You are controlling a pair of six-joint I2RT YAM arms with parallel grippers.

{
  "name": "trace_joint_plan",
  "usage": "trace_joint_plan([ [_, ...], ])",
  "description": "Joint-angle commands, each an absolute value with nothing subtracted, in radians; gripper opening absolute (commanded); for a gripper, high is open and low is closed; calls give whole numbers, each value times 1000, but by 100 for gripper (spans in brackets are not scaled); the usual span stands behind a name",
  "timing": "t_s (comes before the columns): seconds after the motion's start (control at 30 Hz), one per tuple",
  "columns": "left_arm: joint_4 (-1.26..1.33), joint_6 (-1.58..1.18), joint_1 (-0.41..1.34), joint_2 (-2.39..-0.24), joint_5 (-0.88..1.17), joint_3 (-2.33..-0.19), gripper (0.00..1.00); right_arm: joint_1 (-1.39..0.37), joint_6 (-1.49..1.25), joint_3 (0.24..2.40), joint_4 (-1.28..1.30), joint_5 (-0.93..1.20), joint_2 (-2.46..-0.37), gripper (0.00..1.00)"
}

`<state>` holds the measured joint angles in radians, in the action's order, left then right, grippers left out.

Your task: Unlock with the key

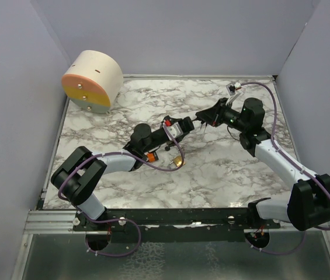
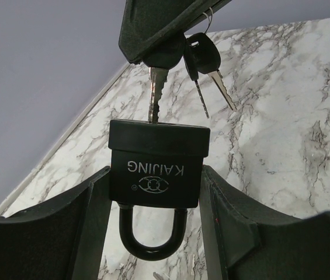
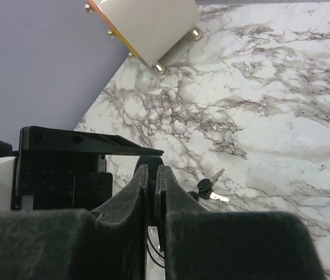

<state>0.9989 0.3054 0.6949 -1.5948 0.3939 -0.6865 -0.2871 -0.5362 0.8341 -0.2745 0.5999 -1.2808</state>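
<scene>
My left gripper is shut on a black padlock marked KAIJING, gripping its body by the sides, with the closed shackle toward my wrist. My right gripper is shut on the black head of a key. The key's blade meets the padlock's keyhole face, and most of the blade shows outside it. Two spare keys dangle from the ring beside it. In the top view the two grippers, left and right, meet above the table's middle.
A cream round box with an orange and yellow face stands at the back left by the wall. A small brass-coloured object lies on the marble table under the left arm. Grey walls close in three sides.
</scene>
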Motion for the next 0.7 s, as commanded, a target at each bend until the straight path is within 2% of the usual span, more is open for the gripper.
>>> trace_joint_plan([
  [0.0, 1121, 312, 703, -1559, 370, -745, 0, -299, -513, 869, -249, 573, -1273, 1],
  [0.67, 1123, 234, 706, -1573, 334, -839, 0, -354, -500, 895, -243, 547, -1326, 1],
])
